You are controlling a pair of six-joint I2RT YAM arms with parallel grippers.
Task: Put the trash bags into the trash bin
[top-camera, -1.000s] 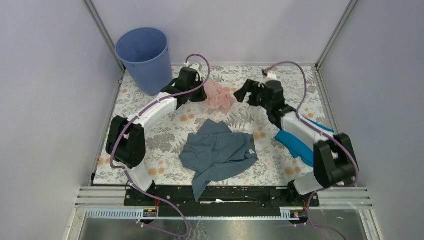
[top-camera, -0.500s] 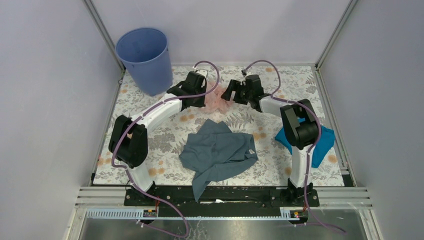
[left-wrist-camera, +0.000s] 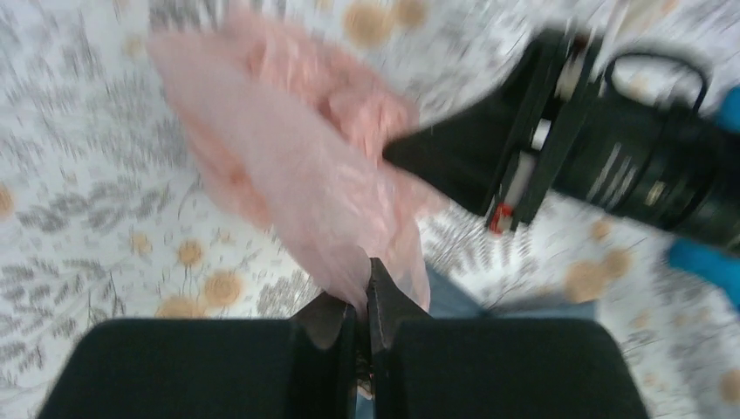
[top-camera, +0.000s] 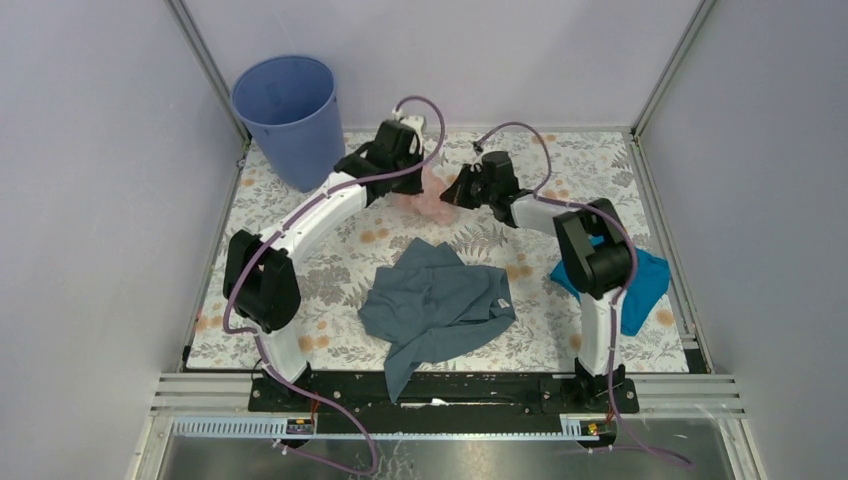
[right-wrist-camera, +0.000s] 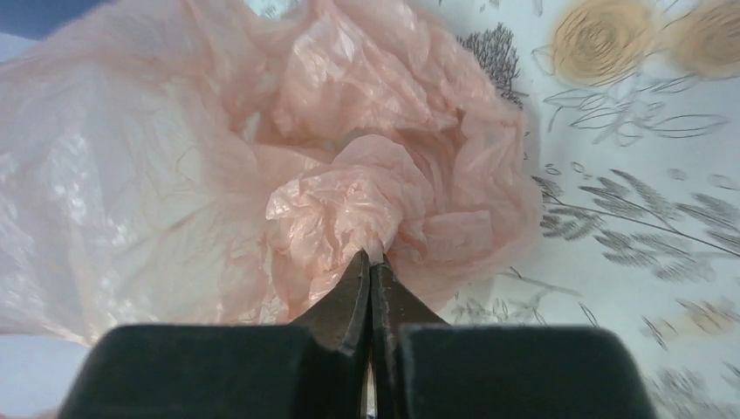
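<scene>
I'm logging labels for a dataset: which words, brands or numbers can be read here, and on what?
No text is readable.
Pale marks on the right gripper: too blurred.
Small pale tag on the grey-blue garment: too small.
Pink trash bag: no print seen.

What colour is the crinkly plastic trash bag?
Translucent pale pink. The trash bag shows best in the right wrist view, where it fills the frame.
</scene>
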